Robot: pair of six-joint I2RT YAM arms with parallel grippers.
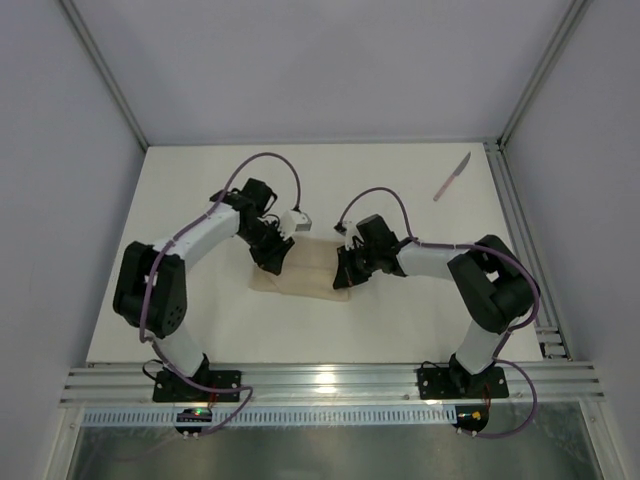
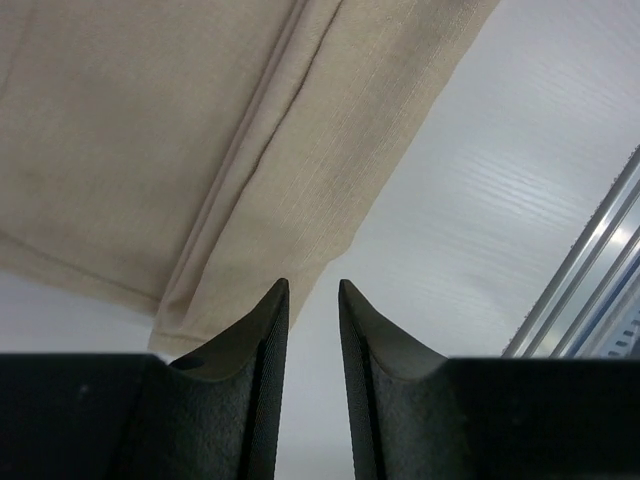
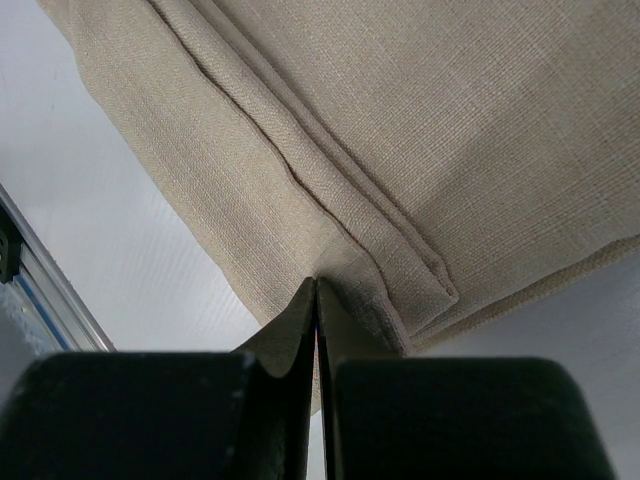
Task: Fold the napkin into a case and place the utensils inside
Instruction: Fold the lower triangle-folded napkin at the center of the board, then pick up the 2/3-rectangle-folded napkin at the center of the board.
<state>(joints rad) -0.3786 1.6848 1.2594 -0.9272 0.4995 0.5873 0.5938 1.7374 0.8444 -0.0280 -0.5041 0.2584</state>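
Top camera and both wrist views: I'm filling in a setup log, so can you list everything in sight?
napkin: one, beige, folded, mid-table between the two grippers
knife: one, pinkish handle and grey blade, far right corner of the table, apart from everything else
table: one, white, under everything
rails: several, silver, along the table's near edge
walls: three, pale grey, around the table
arms: two, black and white with purple cables, bases at the near edge
left gripper: one, black, jaws slightly apart at the napkin's left end
right gripper: one, black, jaws shut at the napkin's right end
No other utensil shows.
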